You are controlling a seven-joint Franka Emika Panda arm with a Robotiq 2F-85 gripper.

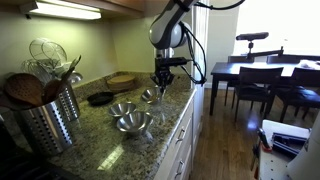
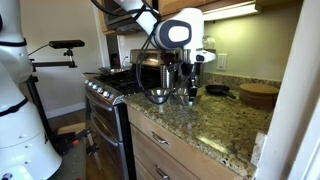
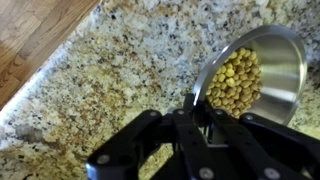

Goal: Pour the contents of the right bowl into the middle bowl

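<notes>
Gripping the rim of the shiny round steel bowl at its 8 o'clock edge, the black pincer is clamped tight on the metal in the wrist view. We see small yellow-brown pellets gathered toward the bowl's 9 o'clock side. In an exterior view the held bowl hangs at the pincer's 7 o'clock, low over the speckled granite counter; we cannot tell whether it touches. A second round steel bowl and a third round steel bowl stand near it, toward 7 o'clock.
</notes>
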